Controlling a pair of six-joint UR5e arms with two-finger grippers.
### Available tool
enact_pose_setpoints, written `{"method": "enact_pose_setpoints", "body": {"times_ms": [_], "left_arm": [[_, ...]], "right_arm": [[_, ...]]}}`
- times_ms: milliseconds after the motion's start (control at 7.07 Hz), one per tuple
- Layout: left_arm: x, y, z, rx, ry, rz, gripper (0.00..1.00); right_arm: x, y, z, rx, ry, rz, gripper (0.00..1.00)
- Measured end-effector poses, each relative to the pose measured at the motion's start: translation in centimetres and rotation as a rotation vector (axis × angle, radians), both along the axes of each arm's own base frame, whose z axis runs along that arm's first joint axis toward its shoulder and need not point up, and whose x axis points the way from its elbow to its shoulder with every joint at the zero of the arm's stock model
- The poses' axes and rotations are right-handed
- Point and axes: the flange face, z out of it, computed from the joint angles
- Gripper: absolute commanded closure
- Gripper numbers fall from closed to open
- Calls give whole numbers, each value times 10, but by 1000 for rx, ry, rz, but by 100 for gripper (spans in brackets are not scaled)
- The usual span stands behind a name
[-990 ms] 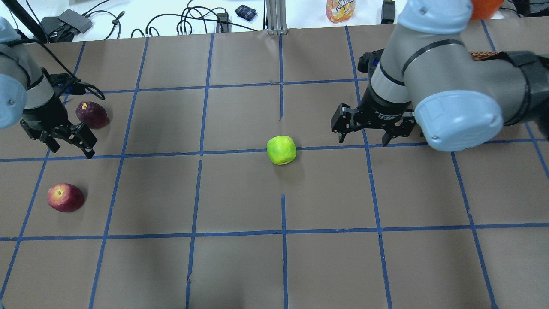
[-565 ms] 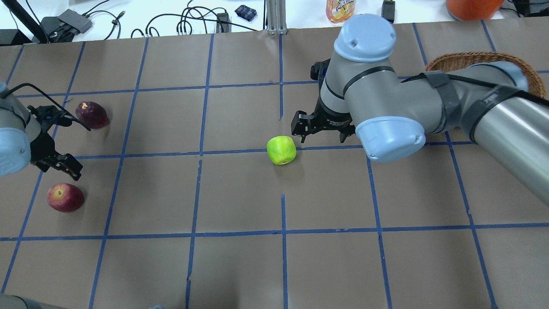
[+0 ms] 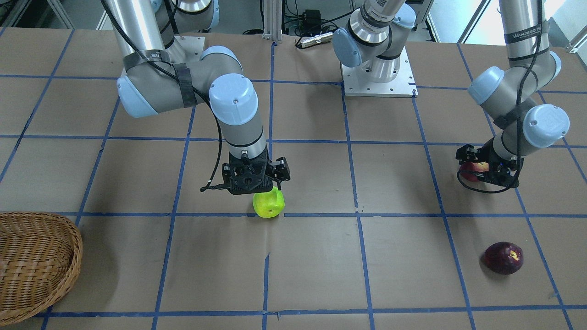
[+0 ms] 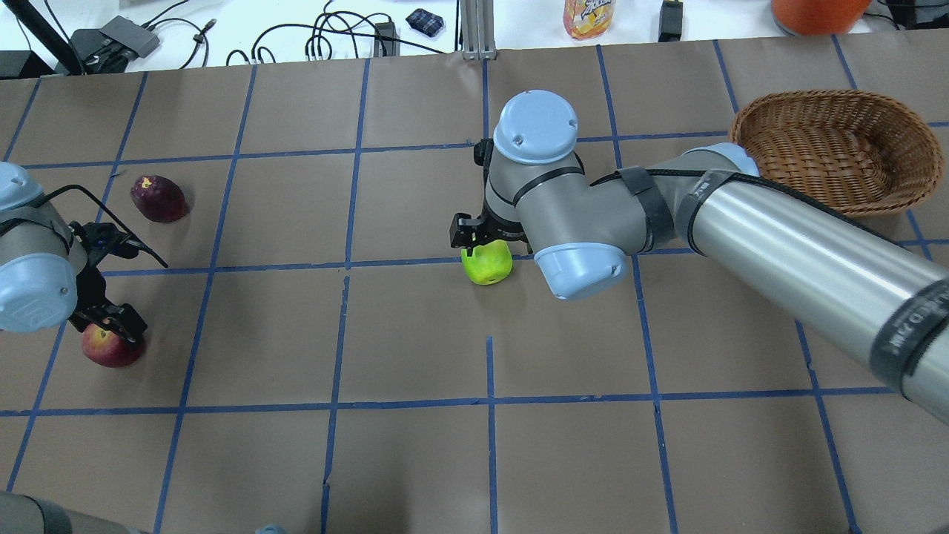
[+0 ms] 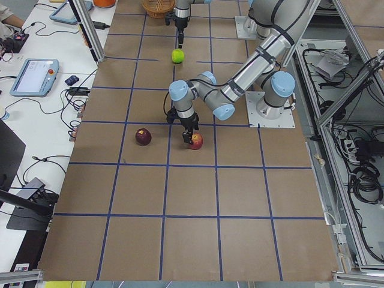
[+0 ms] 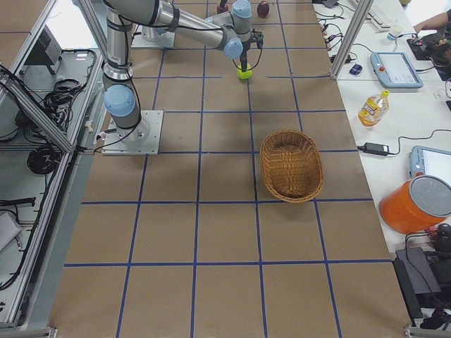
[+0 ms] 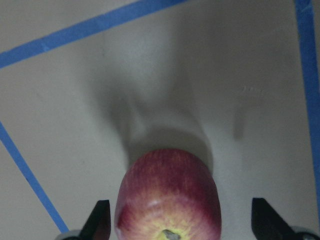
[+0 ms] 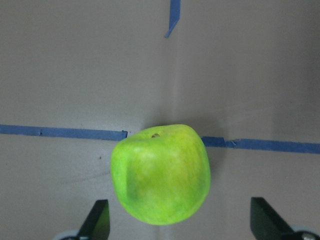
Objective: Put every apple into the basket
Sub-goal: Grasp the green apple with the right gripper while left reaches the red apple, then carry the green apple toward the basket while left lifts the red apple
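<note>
Right end effector [image 4: 480,239], jaws apart, stands directly over the lime-green apple [image 8: 161,175]. The apple rests on the worktop [image 4: 415,334] against a blue tape line [image 8: 60,132], between the two fingers but nearer one of them. Left end effector [image 4: 111,330], jaws likewise apart, straddles the red apple [image 7: 167,200], which lies close beside one finger and appears not to touch it. The maroon apple [image 4: 158,199] lies near the left arm, outside its fingers, and the wicker basket [image 4: 830,144] stands well apart from all three apples on the right arm's side.
</note>
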Motion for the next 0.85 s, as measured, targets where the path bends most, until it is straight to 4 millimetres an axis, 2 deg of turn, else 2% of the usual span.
{"method": "enact_pose_setpoints", "body": {"times_ms": [141, 283, 565, 707, 848], "left_arm": [[0, 1, -4, 8, -2, 0, 44], [1, 0, -7, 3, -5, 0, 72], [3, -5, -3, -21, -20, 3, 88], [2, -11, 3, -38, -31, 21, 88], [-1, -19, 11, -45, -38, 53, 88]], "right_arm": [[6, -3, -12, -1, 0, -2, 0], [8, -4, -18, -1, 2, 0, 0], [9, -5, -26, 3, 6, 7, 0], [10, -7, -36, 9, 7, 7, 2], [11, -10, -45, 8, 7, 6, 61]]}}
